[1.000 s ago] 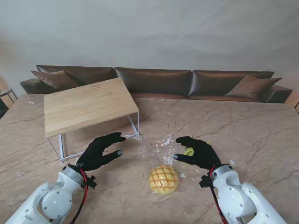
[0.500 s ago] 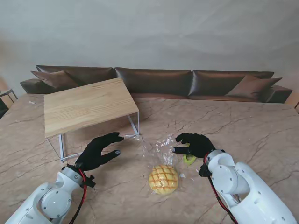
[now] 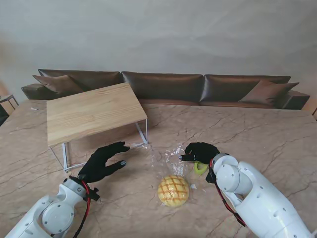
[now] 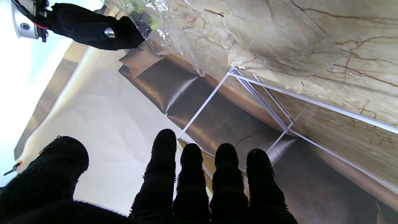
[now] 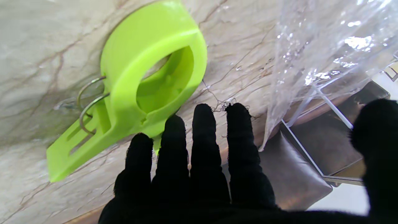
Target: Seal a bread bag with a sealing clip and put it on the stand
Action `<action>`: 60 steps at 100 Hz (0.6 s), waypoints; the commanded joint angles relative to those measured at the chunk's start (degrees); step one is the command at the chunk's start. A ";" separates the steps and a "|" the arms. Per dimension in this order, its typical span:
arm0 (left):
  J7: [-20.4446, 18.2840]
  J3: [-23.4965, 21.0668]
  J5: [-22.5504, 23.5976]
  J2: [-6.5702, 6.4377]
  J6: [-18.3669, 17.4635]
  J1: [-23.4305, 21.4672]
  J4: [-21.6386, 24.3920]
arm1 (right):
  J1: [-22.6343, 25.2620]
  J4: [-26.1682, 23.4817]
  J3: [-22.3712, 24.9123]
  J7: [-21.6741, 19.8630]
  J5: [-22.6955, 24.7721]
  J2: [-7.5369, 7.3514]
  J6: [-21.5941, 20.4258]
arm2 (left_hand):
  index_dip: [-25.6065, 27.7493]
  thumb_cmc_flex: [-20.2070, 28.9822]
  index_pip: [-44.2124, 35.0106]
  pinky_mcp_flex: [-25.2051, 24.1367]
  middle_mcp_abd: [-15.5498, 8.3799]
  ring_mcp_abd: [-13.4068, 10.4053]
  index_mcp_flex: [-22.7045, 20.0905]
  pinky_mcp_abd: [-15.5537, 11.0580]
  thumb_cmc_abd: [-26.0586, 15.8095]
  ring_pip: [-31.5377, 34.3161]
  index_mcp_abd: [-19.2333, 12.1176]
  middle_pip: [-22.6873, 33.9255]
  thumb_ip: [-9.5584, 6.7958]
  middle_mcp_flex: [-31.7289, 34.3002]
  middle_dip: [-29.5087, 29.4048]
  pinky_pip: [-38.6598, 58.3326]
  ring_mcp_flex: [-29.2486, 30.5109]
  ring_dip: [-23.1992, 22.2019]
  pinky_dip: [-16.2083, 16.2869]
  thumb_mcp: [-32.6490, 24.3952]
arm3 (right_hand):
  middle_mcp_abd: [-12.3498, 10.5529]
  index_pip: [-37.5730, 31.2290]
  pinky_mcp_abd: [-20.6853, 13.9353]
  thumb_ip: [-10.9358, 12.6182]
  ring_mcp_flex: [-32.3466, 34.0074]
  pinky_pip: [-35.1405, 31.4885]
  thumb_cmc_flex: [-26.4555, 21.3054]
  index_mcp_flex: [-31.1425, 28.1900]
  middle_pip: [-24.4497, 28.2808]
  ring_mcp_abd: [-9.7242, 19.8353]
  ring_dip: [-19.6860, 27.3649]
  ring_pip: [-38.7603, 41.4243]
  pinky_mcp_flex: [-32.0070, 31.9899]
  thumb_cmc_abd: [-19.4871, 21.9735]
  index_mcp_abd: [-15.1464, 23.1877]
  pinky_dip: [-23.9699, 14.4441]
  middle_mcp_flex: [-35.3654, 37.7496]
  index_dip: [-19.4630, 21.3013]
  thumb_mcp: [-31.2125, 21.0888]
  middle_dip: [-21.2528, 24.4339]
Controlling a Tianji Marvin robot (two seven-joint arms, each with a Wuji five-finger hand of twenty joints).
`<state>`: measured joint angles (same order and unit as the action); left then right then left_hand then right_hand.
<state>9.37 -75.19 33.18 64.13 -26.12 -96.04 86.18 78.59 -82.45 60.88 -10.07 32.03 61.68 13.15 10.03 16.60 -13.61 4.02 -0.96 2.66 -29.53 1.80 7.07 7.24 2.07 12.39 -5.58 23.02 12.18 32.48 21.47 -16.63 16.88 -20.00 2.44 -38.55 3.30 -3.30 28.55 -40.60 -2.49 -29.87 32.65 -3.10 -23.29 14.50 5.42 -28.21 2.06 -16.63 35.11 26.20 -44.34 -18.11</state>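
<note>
A round yellow bun (image 3: 173,190) lies in a clear plastic bag (image 3: 171,157) whose loose, crumpled neck points away from me. The lime-green sealing clip (image 3: 200,167) lies on the marble just right of that neck, large in the right wrist view (image 5: 140,90). My right hand (image 3: 200,151) hovers over the clip and beside the bag's neck (image 5: 317,56), fingers spread, holding nothing. My left hand (image 3: 103,161) floats open to the left of the bag, by the stand's leg. The wooden-topped stand (image 3: 91,113) with a white wire frame (image 4: 264,102) sits at the far left.
A dark brown sofa (image 3: 198,87) runs along the table's far edge. Small crumb-like bits (image 3: 193,186) lie on the marble near the bun. A dark chair edge (image 3: 5,104) shows at the far left.
My right hand has slid left and away from me, coming down over the green clip and ending beside the bag's neck. My left hand has barely shifted.
</note>
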 commanded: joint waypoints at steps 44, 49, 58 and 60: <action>-0.19 0.22 0.42 0.06 0.39 -0.67 0.67 | -4.68 7.77 -6.03 9.50 -2.93 3.55 -1.88 | 0.80 -1.65 -0.02 -0.64 -0.03 -1.93 0.20 -0.78 -2.40 -0.49 -2.32 -0.88 -0.52 -0.37 -0.82 0.17 -0.26 0.29 0.30 -0.16 | -2.35 -14.41 1.02 -1.78 0.58 -1.72 -22.00 -19.00 5.63 -0.59 -1.95 4.76 1.49 -9.08 11.79 -5.24 6.16 4.90 9.04 -4.90; -0.23 0.22 0.44 0.06 0.36 -0.68 0.68 | -4.51 7.80 -6.14 10.60 -1.83 3.64 -1.83 | 0.85 -1.60 -0.10 -0.59 -0.04 -1.82 0.20 -0.74 -2.36 -0.48 -2.34 -0.86 -0.53 -0.31 -0.81 0.18 -0.22 0.28 0.30 -0.24 | -2.97 -19.83 1.30 -1.83 1.80 -2.62 -28.41 -20.33 5.78 -0.47 -2.08 5.35 2.15 -9.02 15.75 -5.57 7.92 0.71 14.07 -5.24; -0.12 0.28 0.44 0.08 0.37 -0.68 0.67 | -4.07 7.46 -5.94 11.50 -0.59 3.62 -1.90 | 0.89 -1.54 -0.16 -0.57 0.03 -1.86 0.25 -0.80 -2.37 -0.48 -2.26 -0.83 -0.53 -0.28 -0.80 0.22 -0.21 0.28 0.32 -0.34 | -3.54 -24.70 1.37 -14.21 2.86 -4.00 -20.92 -21.97 5.61 -0.26 -2.20 5.91 2.67 -17.59 19.28 -5.57 9.54 -2.54 -20.39 -5.39; -0.10 0.30 0.42 0.09 0.37 -0.68 0.67 | -3.91 7.31 -5.83 11.66 -0.53 3.63 -1.91 | 0.89 -1.59 -0.14 -0.59 0.01 -1.89 0.32 -0.78 -2.39 -0.51 -2.27 -0.85 -0.51 -0.32 -0.80 0.21 -0.28 0.29 0.32 -0.31 | -3.51 -24.73 1.39 -15.90 2.85 -4.35 -20.27 -22.06 5.61 -0.26 -2.26 5.99 2.65 -17.88 19.25 -5.77 9.56 -2.50 -22.79 -5.42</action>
<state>9.32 -74.98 33.59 64.09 -25.86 -96.21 86.54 73.81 -74.47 54.87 2.04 31.38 65.01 11.52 10.63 16.60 -13.61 4.02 -0.96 2.66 -29.55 1.80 7.07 7.24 1.40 12.39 -5.58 23.02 12.18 32.48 21.47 -16.63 16.88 -20.12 0.22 -60.85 4.87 -12.78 30.57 -43.59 -26.54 -50.50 36.90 -2.71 -24.88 19.59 8.10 -42.56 18.61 -20.95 43.66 24.74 -54.36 -22.93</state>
